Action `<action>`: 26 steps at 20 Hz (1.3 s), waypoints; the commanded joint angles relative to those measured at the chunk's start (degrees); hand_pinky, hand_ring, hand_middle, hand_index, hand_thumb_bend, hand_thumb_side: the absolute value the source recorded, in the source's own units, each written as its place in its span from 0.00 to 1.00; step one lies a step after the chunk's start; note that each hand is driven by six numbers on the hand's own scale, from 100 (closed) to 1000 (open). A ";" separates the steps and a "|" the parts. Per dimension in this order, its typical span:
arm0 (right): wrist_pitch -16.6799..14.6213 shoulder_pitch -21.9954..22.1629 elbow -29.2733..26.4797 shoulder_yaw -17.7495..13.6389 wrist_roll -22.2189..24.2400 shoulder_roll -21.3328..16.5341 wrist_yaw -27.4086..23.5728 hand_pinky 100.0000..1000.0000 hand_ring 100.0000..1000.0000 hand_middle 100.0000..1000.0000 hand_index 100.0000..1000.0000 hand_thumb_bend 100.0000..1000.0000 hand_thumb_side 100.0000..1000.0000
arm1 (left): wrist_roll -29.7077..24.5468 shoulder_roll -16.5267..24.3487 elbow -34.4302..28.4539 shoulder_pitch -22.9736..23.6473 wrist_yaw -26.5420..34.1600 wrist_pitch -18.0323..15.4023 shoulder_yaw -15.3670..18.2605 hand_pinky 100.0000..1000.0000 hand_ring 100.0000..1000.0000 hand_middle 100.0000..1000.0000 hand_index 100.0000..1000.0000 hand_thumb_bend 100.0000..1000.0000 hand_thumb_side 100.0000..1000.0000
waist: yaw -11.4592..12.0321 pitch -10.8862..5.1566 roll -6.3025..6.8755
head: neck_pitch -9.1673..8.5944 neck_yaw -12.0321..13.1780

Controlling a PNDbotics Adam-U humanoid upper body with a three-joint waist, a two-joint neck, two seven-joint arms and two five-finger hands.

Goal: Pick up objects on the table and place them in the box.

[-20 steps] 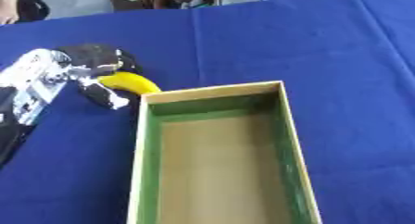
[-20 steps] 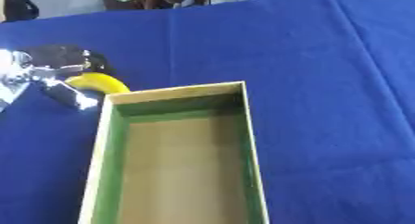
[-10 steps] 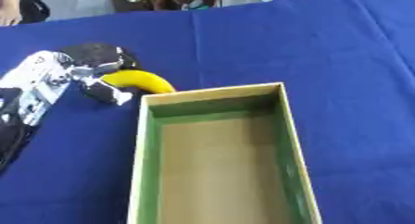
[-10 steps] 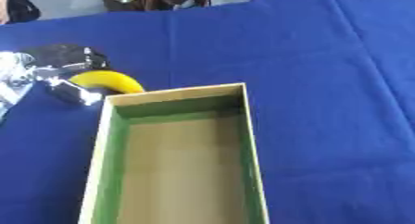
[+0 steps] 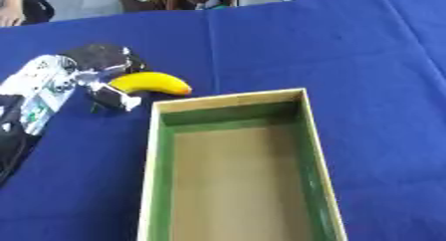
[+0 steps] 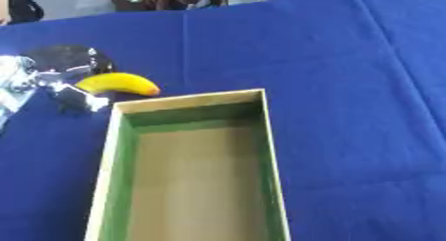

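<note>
Banana (image 5: 153,82), smooth, curved and yellow, sits just beyond the far left corner of the wooden box (image 5: 316,150), whose inner walls are green. The left hand (image 5: 97,75) has its fingers curled round the banana's stem end, over the blue cloth (image 5: 366,51).

At the left, the left robot hand (image 5: 96,75) is black with silver-grey, shiny parts. Its forearm casing is pale silver with small dark markings, turning black toward the near-left edge.

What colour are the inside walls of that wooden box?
Green, above a plain tan floor; the long wooden box shows this best in the left eye view.
</note>
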 commanded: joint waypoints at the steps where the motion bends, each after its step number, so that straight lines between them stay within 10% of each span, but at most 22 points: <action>1: -3.25 0.04 -1.11 -0.37 -3.24 -0.55 -0.54 0.69 0.72 0.59 0.71 0.00 0.55 | 1.36 1.36 -0.59 -1.16 -0.66 0.66 1.34 0.41 0.54 0.47 0.63 0.00 0.37 | 0.11 -1.46 -0.41 | -0.05 0.20; 13: -3.29 0.89 -1.11 -0.71 -3.32 -0.88 -1.05 0.70 0.72 0.59 0.71 0.00 0.55 | 3.69 2.86 -3.90 -1.20 0.27 3.58 2.57 0.38 0.51 0.43 0.59 0.00 0.34 | 0.83 -2.95 -0.83 | 0.92 -0.40; 26: -3.25 1.73 -1.11 -1.02 -3.28 -2.04 -2.36 0.70 0.72 0.59 0.71 0.00 0.53 | -1.47 8.14 -24.33 2.20 9.71 8.26 2.70 0.36 0.48 0.41 0.56 0.00 0.32 | 2.63 -5.41 -1.11 | 2.24 -1.92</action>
